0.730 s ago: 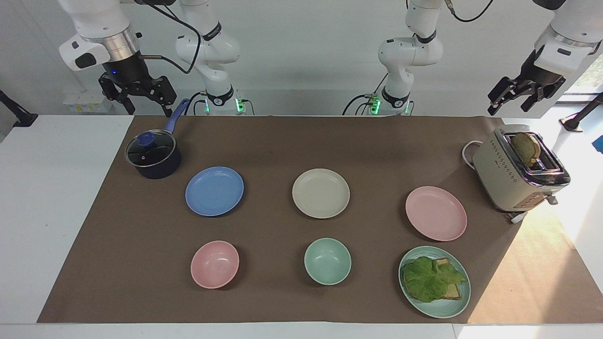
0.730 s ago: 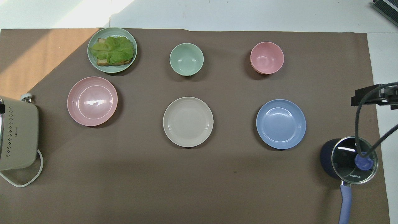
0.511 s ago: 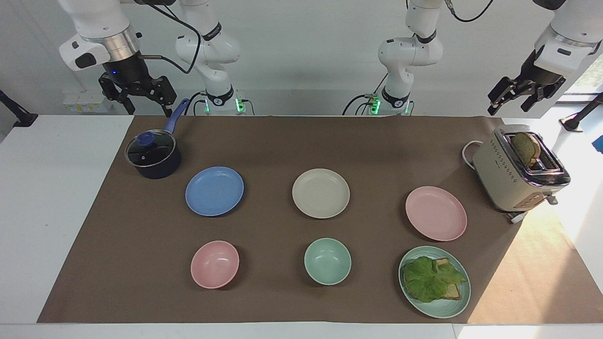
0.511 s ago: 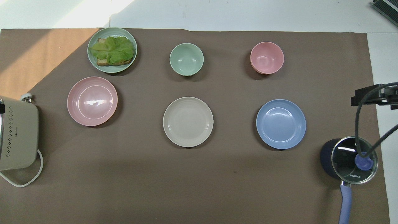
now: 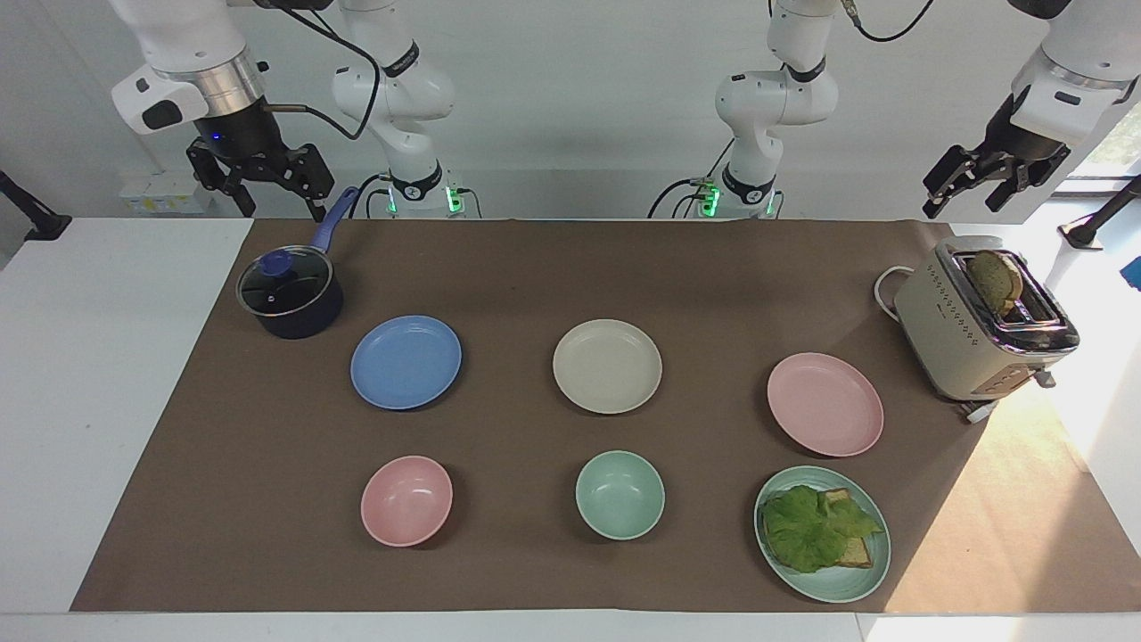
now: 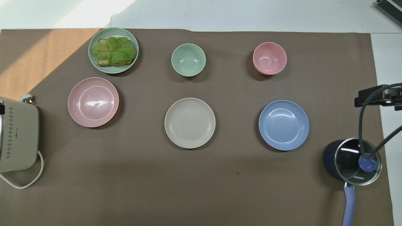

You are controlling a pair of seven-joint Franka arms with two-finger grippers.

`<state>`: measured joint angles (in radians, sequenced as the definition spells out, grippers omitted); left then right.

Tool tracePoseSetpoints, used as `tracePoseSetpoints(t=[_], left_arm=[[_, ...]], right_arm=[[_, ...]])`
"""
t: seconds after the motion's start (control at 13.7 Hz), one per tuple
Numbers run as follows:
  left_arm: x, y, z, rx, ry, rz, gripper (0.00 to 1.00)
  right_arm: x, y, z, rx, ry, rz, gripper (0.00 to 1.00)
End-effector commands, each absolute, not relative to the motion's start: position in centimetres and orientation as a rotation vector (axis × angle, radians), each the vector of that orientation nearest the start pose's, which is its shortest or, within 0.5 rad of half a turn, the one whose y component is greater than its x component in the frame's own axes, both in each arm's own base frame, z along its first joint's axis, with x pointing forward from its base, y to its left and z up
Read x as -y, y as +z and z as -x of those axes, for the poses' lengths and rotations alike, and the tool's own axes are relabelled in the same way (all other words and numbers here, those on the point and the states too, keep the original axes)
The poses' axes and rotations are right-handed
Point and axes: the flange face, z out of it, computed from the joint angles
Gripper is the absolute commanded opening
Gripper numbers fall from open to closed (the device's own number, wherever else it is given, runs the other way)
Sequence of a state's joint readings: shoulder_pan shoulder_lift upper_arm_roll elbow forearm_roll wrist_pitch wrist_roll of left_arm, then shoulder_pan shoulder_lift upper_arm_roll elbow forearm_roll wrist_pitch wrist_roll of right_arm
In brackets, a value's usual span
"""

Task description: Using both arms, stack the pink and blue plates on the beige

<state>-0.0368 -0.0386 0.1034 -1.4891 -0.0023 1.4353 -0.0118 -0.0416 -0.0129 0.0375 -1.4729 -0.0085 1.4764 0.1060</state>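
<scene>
Three equal plates lie in a row on the brown mat. The beige plate [image 5: 607,366] [image 6: 190,122] is in the middle. The blue plate [image 5: 406,362] [image 6: 283,125] lies toward the right arm's end and the pink plate [image 5: 824,403] [image 6: 93,102] toward the left arm's end. All three are bare and apart from each other. My right gripper [image 5: 281,212] hangs open and empty in the air above the pot's end of the table. My left gripper [image 5: 961,207] hangs open and empty high above the toaster's end of the table.
A dark blue pot [image 5: 290,294] with a glass lid stands beside the blue plate, nearer to the robots. A beige toaster [image 5: 980,325] holds toast. Farther from the robots are a pink bowl [image 5: 406,500], a green bowl [image 5: 619,494] and a green plate [image 5: 869,580] with a lettuce sandwich.
</scene>
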Motion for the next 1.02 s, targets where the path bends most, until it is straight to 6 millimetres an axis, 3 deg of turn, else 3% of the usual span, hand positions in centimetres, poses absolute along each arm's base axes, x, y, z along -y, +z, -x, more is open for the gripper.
tracePoseSetpoints(t=[0.0,0.07,0.15,0.29,0.51,0.66,0.88,0.95], left_arm=[[-3.5,67.0,-52.3,0.146,0.017,3.149,1.00],[-4.2,66.3,-52.4,0.165,0.031,3.148,1.00],[-4.5,64.2,-52.5,0.166,0.082,3.149,1.00],[-4.0,56.9,-53.0,0.152,0.150,3.149,1.00],[-4.4,50.0,-52.5,0.167,0.153,3.149,1.00],[-4.4,46.4,-53.3,0.176,0.078,3.147,1.00],[-4.5,39.6,-55.4,0.177,0.113,3.132,1.00],[-4.5,38.3,-56.1,0.176,0.091,3.129,1.00]], right_arm=[[0.2,67.2,-53.8,-0.196,-0.050,3.127,1.00],[0.2,67.1,-53.9,-0.196,-0.047,3.127,1.00],[0.2,67.1,-53.9,-0.196,-0.047,3.127,1.00],[0.2,67.1,-53.9,-0.196,-0.047,3.127,1.00],[0.2,67.2,-53.9,-0.196,-0.050,3.127,1.00],[0.2,67.2,-53.9,-0.196,-0.050,3.127,1.00],[0.2,67.1,-53.9,-0.196,-0.047,3.127,1.00],[0.2,67.2,-53.9,-0.196,-0.050,3.127,1.00]])
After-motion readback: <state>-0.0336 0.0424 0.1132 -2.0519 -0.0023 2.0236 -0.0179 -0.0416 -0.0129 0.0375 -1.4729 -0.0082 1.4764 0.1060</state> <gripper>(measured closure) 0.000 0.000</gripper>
